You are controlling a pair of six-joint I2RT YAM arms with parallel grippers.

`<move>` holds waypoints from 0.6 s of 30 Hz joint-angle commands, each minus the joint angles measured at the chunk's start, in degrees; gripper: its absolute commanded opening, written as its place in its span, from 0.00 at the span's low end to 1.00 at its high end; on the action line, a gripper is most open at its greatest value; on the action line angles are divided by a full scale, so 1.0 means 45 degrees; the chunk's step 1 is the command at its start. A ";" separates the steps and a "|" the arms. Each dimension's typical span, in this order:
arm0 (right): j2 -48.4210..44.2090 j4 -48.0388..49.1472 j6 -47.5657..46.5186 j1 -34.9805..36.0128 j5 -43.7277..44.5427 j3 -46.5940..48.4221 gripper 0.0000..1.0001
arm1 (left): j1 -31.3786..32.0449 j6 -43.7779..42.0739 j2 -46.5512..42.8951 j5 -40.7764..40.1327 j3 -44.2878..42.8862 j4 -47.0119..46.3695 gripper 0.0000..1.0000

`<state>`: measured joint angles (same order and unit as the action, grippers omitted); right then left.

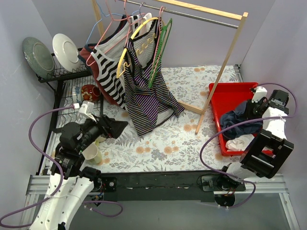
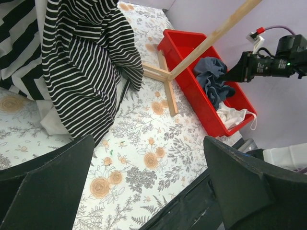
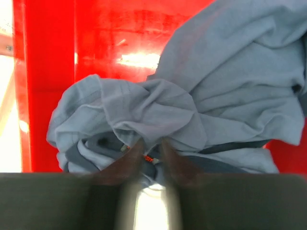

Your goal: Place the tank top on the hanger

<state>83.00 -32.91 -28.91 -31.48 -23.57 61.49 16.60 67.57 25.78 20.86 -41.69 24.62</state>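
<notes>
Two risks stand out; the right claw (image 3: 149, 143) is nearly closed, pinching only a thin fold of the tank top (image 3: 201, 96), which lies bunched in the red bin (image 3: 48, 48), well apart from the green hanger (image 1: 159, 52) on the rack (image 1: 221, 73); that fold may slip, or the white cloth (image 1: 236, 143) beneath could lift too; the left claw (image 2: 148, 139) gapes wide over the table (image 2: 144, 163), empty.
</notes>
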 commanded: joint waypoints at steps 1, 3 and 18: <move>-0.0357 0.0886 -0.0372 0.0004 0.0628 -0.0617 0.13 | -0.0076 0.0589 0.0111 0.0500 0.0163 -0.0705 0.98; -0.1195 0.1003 -0.0743 0.0004 0.0901 -0.0987 0.01 | -0.0076 0.0900 0.0169 0.0598 0.0300 -0.0959 0.98; -0.5849 -0.2822 -0.0472 0.0004 -0.1439 0.6133 0.01 | -0.0056 0.1371 0.0385 0.1067 0.0007 -0.1487 0.98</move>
<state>55.86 -39.51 -32.97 -31.42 -22.85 77.87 16.60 73.41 27.22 24.34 -40.60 18.87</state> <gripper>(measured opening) 0.022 0.981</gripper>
